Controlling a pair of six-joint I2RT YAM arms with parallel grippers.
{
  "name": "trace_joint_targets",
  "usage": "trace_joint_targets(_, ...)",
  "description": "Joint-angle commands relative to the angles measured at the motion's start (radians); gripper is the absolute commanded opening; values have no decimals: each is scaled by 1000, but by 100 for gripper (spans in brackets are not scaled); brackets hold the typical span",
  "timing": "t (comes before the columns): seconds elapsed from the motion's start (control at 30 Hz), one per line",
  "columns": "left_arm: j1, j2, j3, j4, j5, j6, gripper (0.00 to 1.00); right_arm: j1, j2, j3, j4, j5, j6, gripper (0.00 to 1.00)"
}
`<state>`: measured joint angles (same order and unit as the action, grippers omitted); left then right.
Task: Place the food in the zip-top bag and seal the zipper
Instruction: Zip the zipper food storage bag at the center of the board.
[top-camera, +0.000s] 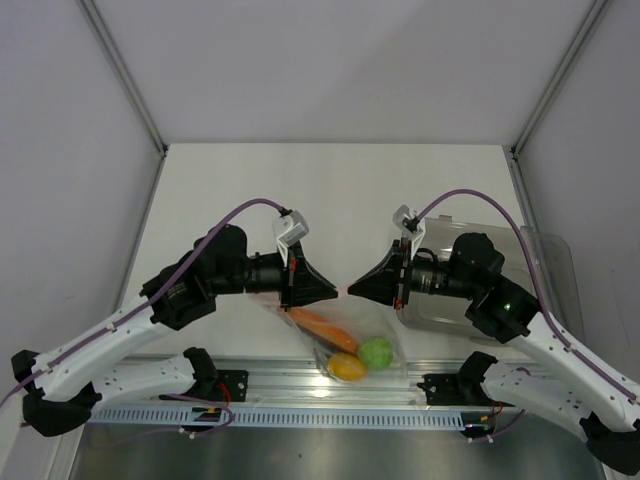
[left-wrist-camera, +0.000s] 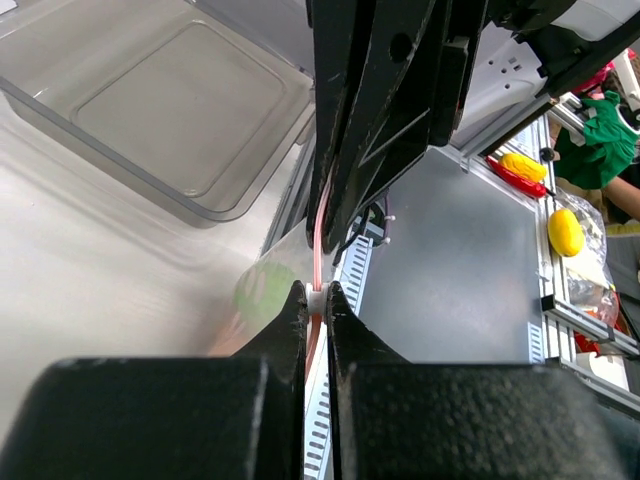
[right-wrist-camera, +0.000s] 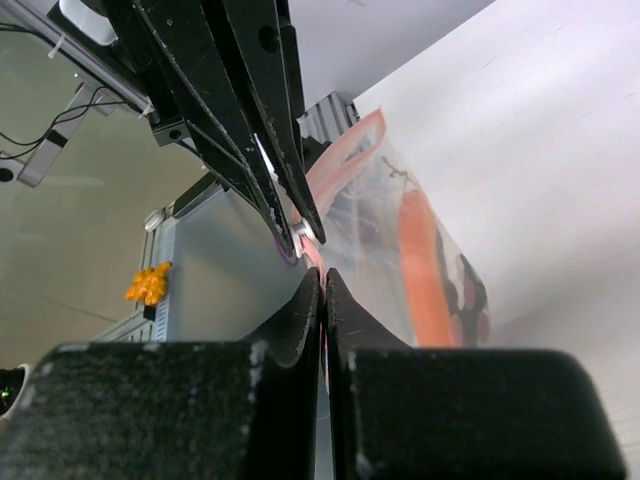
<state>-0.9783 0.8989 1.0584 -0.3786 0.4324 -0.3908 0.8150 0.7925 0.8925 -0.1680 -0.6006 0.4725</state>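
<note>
The zip-top bag (top-camera: 345, 335) hangs between my two grippers above the near table edge. It holds the orange-edged slice (top-camera: 322, 326), the yellow-orange fruit (top-camera: 348, 367) and the green fruit (top-camera: 376, 352); the dark-green bit does not show. My left gripper (top-camera: 336, 292) is shut on the white slider of the pink zipper (left-wrist-camera: 318, 240), seen in the left wrist view (left-wrist-camera: 316, 296). My right gripper (top-camera: 352, 290) is shut on the zipper strip's end, seen in the right wrist view (right-wrist-camera: 323, 276), tip to tip with the left. The bag (right-wrist-camera: 400, 240) and orange slice (right-wrist-camera: 425, 270) show beside it.
A rigid clear tray (top-camera: 480, 270) lies on the table under my right arm, also in the left wrist view (left-wrist-camera: 160, 110). A metal rail (top-camera: 330, 395) runs along the near edge below the bag. White walls enclose the table.
</note>
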Motion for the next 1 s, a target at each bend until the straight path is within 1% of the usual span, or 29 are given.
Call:
trace_joint_targets(0.0,4,-43,8,-54,-6,18,1,-8,-30,46,5,85,-18,0)
trace_joint_targets(0.47,4,-121,6,-149,-57,41,1,-17,-73,29,-30,171,-12,0)
trace_joint_targets(0.97,4,-199,14,-238,-122,56,1,-20,-73,3,-24,199,-2,0)
